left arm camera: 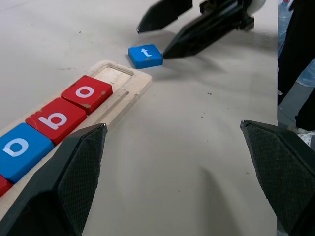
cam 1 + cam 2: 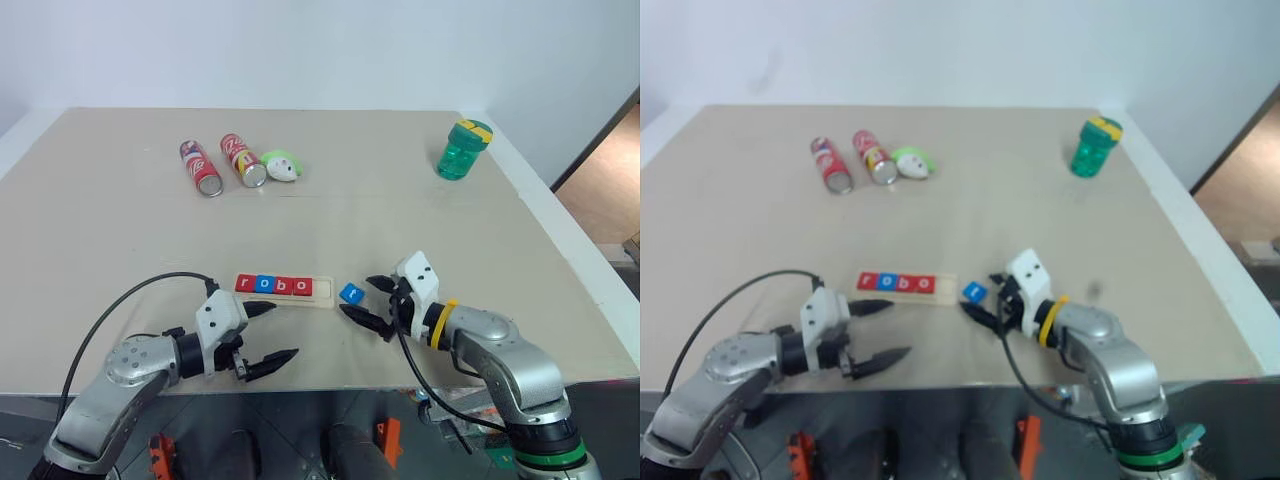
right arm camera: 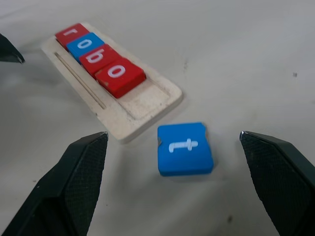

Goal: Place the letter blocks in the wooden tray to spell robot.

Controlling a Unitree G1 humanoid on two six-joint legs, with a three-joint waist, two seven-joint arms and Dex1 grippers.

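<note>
The wooden tray (image 2: 322, 290) lies near the table's front edge. In its slot sit letter blocks reading r, o, b, o (image 2: 273, 285): red, blue, red, red. The slot's right end (image 3: 147, 105) is bare. A blue block with a white t (image 2: 350, 293) lies flat on the table just right of the tray. My right gripper (image 2: 358, 297) is open, its fingertips either side of the t block (image 3: 185, 149) and holding nothing. My left gripper (image 2: 275, 335) is open and empty, just in front of the tray's left half (image 1: 115, 76).
At the back left lie two red soda cans (image 2: 201, 167) (image 2: 243, 160) and a green and white object (image 2: 281, 166). A green cup with a yellow lid (image 2: 464, 150) stands at the back right. The table's front edge runs just under both grippers.
</note>
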